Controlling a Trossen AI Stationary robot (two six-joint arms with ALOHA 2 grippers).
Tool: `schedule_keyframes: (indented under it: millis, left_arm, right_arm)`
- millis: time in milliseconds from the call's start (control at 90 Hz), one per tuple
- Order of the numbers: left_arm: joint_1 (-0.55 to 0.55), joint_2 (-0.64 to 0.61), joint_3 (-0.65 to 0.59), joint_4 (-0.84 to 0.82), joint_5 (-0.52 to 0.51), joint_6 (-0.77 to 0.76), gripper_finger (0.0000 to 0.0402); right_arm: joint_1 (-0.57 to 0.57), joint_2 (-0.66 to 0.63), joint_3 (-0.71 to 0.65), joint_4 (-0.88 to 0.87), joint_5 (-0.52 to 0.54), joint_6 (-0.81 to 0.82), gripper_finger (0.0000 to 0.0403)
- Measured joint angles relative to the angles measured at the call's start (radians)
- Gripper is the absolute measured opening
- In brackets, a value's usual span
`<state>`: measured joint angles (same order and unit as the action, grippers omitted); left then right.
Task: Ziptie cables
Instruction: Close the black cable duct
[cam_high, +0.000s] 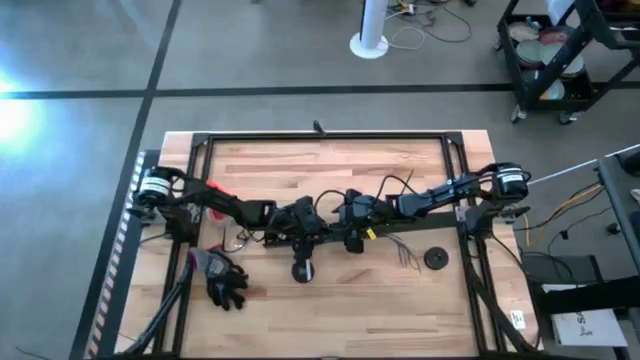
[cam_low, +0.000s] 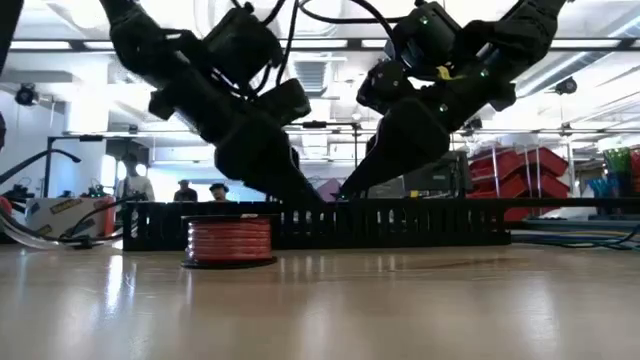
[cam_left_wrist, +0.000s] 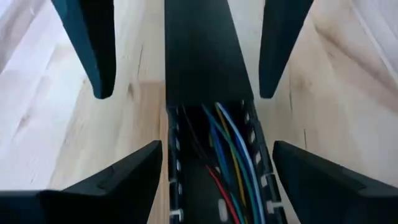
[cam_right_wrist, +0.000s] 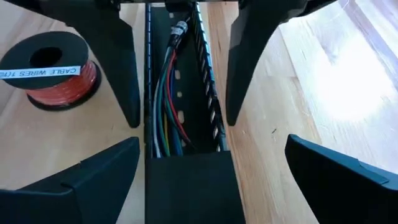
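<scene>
A long black comb-toothed duct (cam_low: 420, 225) lies across the middle of the table. Coloured cables (cam_left_wrist: 230, 155) run along inside it, and a flat black cover (cam_left_wrist: 199, 50) closes part of it. My left gripper (cam_left_wrist: 186, 93) and my right gripper (cam_right_wrist: 181, 119) face each other over the duct (cam_high: 330, 235). Both reach down to it, each open with one finger on either side of the duct. I cannot tell whether any finger touches its walls. A few thin loose wires (cam_high: 405, 252) lie on the wood at the right. The ziptie does not show.
A red wire spool (cam_low: 230, 242) stands just in front of the duct, close to my grippers (cam_right_wrist: 56, 71). A black glove (cam_high: 225, 282) lies near the front left and a small round black disc (cam_high: 436, 258) at the right. A black frame (cam_high: 320, 137) borders the table.
</scene>
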<state>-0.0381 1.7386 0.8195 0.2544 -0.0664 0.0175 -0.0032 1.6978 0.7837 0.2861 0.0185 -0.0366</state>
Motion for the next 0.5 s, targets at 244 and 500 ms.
schedule_keyframes:
  millis: [244,500]
  left_arm:
    - [0.005,0.003,0.007,-0.011,0.011,-0.043,0.0293]
    - [0.008,0.018,-0.098,0.15,0.015,-0.102,0.0293]
  right_arm:
    - [-0.001,-0.021,0.0,-0.049,-0.023,-0.034,0.0385]
    - [-0.006,-0.012,-0.001,-0.025,-0.047,-0.069,0.0385]
